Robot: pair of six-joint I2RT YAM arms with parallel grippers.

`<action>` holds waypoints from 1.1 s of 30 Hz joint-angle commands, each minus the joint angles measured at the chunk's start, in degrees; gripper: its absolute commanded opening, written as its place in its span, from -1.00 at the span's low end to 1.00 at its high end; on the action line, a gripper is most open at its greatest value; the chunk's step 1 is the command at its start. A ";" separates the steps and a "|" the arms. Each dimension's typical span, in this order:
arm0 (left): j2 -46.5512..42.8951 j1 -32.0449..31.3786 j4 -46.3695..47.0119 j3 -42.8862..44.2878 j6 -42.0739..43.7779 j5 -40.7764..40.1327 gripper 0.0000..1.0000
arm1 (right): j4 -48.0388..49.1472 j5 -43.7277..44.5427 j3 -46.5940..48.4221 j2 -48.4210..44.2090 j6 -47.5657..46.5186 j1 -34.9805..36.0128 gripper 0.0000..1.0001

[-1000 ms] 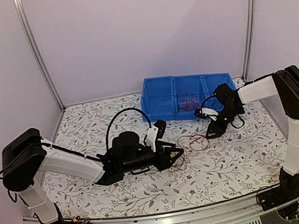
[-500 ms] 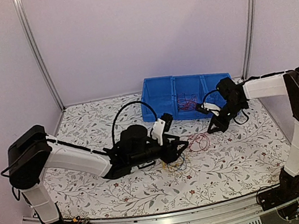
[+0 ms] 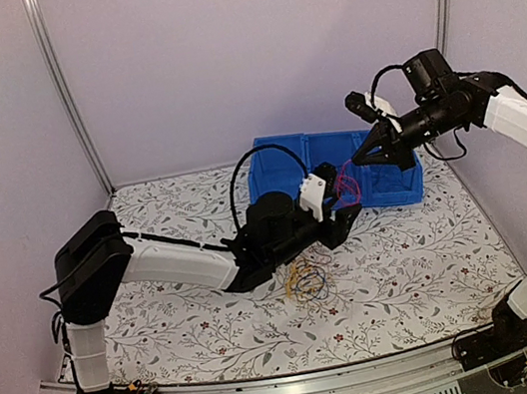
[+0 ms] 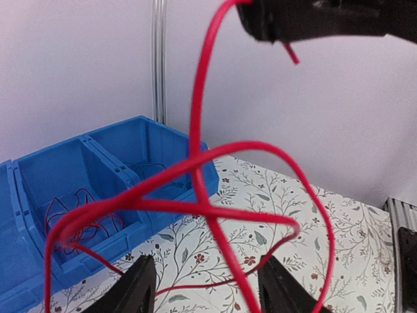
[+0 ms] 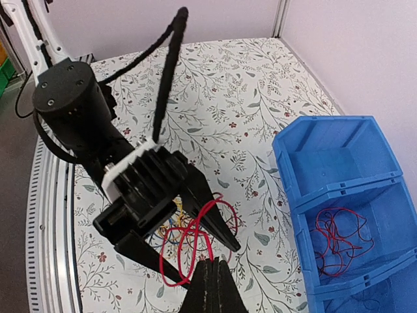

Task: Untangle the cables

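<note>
My right gripper (image 3: 362, 154) is raised in front of the blue bin and is shut on one end of a red cable (image 3: 347, 185). In the right wrist view the gripper (image 5: 214, 263) pinches that red cable (image 5: 195, 238), which hangs in loops. My left gripper (image 3: 341, 216) is open just below it. The red loops (image 4: 195, 195) hang in front of and between its spread fingers (image 4: 138, 287). The remaining yellow-orange and blue cables (image 3: 308, 279) lie in a small heap on the table, below the left gripper, and also show in the right wrist view (image 5: 171, 212).
A blue bin (image 3: 394, 190) with three compartments stands at the back right. Its middle compartment holds more red cables (image 5: 335, 231), also seen from the left wrist (image 4: 78, 208). A thick black arm cable (image 3: 257, 158) arches over the left arm. Side walls close in on both sides.
My right gripper has risen, lifting the red cable off the table. My left arm has reached forward under it. The yellow and blue cables stay on the table.
</note>
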 commanded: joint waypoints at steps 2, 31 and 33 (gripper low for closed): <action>6.41 -0.47 2.30 6.02 2.94 -0.90 -0.34 | -9.10 -6.10 6.34 -0.74 -3.26 0.58 -1.00; -0.13 1.75 16.79 -22.22 -11.59 5.83 -1.00 | 3.39 11.00 20.51 -9.39 -0.69 -4.27 -1.00; -3.33 1.43 16.21 -23.42 -11.80 7.94 -0.67 | 4.63 10.38 16.27 -10.14 -0.76 -4.26 -1.00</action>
